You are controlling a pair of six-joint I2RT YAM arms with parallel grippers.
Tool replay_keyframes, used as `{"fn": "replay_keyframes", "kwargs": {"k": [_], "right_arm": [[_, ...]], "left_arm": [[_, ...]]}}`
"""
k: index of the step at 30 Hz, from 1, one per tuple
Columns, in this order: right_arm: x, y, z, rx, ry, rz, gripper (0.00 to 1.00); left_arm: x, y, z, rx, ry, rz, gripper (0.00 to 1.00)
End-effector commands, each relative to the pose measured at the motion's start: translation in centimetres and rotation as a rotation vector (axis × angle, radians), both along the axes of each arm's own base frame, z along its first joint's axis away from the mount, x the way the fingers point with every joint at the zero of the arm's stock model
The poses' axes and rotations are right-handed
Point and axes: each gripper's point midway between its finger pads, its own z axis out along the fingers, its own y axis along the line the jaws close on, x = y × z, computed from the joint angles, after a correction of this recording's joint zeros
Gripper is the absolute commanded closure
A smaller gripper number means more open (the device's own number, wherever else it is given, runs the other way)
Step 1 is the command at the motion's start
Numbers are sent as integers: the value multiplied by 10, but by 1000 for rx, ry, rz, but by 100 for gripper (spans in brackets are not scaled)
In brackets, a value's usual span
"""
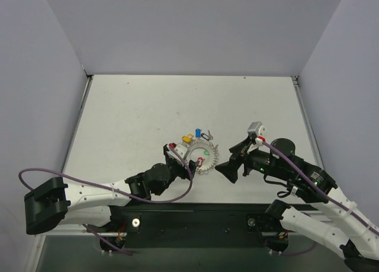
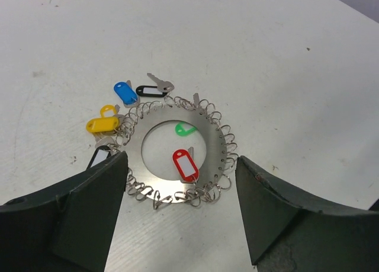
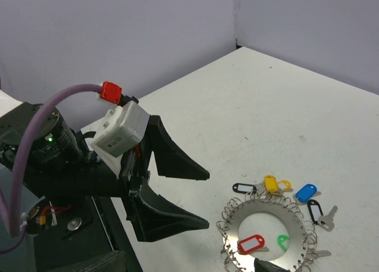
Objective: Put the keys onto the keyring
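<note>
Keyring (image 2: 172, 113): lying flat on the tabletop (image 1: 148, 106), midway between the side edges and nearer the near edge. You are dealing with a thin, stiff metal disc, probably light and slippery, hugging the surface. The wire loops (image 2: 145, 192) fringing it are likely to be snagging. Judging by its look, you are best pinching across the band at the rim.

Red key (image 2: 185, 165) and green key (image 2: 185, 128) are lying inside the keyring's opening. Yellow key (image 2: 103, 124), blue key (image 2: 125, 93) and black key (image 2: 149, 90) are sitting at its far rim. All tiny and light, so you are taking each by its coloured end.

Left gripper (image 2: 182, 160): jaws standing wide apart, gripping nothing.

Right gripper (image 1: 225, 159): jaws apart, empty, held high above the table.

Views: the left wrist view is giving you loops and keys up close. The right wrist view is showing the left gripper hovering over the edge of the keyring, which the left wrist view is hiding.
</note>
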Motion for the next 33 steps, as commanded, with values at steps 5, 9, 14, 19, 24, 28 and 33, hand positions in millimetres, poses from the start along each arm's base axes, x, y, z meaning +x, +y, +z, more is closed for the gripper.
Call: {"fn": "replay_keyframes", "kwargs": {"k": [5,9,14,19,24,28,33], "right_arm": [[8,8,4,27,3,-6,7],[11,9,2,19,2,-18,2],[31,2,-12,-19,-7,-122,0],[62,-10,-33,-50,26,-275,0],[99,-46,-67,4,173,-484,0],[131,-95,-93,100,293,-710,0],[143,-152,-123,124,301,-1007,0]], "left_arm": [[14,12,-7,-72,208,-34,15],[25,17,-7,-135,302,-27,15],[54,45,-9,-183,422,70,10],[75,80,-23,-274,521,150,10],[91,140,-38,-295,542,414,7],[92,172,-35,-301,498,546,7],[93,192,-14,-318,366,599,7]]}}
